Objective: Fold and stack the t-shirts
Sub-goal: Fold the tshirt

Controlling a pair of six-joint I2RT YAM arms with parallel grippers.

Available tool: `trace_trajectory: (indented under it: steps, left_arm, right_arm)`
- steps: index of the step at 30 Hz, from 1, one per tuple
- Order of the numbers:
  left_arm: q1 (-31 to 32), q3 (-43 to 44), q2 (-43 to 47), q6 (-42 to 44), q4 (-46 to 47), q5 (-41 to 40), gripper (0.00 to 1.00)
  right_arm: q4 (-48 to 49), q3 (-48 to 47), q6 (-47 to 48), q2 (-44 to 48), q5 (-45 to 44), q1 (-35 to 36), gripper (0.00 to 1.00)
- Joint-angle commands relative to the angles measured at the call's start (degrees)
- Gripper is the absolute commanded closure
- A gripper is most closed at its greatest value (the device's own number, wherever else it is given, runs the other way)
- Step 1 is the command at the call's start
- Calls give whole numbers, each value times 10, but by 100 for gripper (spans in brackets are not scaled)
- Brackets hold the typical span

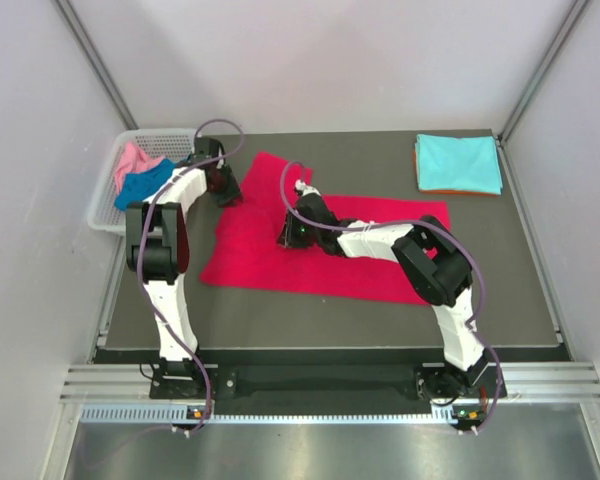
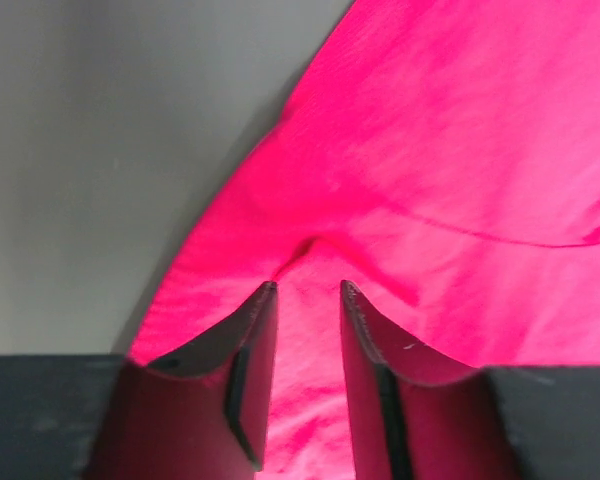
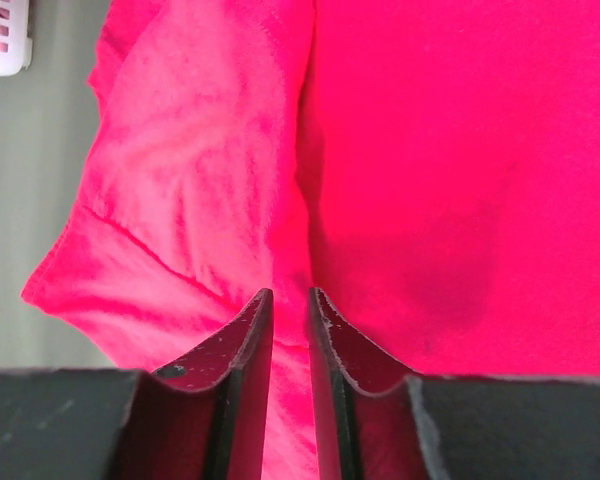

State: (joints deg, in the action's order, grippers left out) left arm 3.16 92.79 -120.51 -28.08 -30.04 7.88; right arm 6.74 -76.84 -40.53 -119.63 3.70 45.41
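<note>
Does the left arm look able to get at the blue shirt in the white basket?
Probably yes: the blue shirt lies on top in the open basket, beside the pink shirt, just left of the left gripper, with nothing covering it.

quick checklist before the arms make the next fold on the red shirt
1. red t-shirt spread on the table: ok.
2. left gripper over its far-left edge, jaws parted: ok.
3. right gripper pinching cloth: cannot tell, only a narrow gap shows.
4. turquoise t-shirt folded on orange t-shirt, far right corner: ok.
5. pink t-shirt and blue t-shirt out of the basket: not ok, both inside.
</note>
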Motion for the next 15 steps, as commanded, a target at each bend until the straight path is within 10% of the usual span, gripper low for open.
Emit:
trace_trajectory:
  steps: [1, 15]
  left_arm:
    - [1, 50, 28, 24, 24, -3, 62]
    - [4, 159, -57, 90, 122, 48, 53]
  right_arm:
    - [12, -3, 11, 8, -19, -6, 78]
    - [-88, 81, 118, 240, 89, -116, 50]
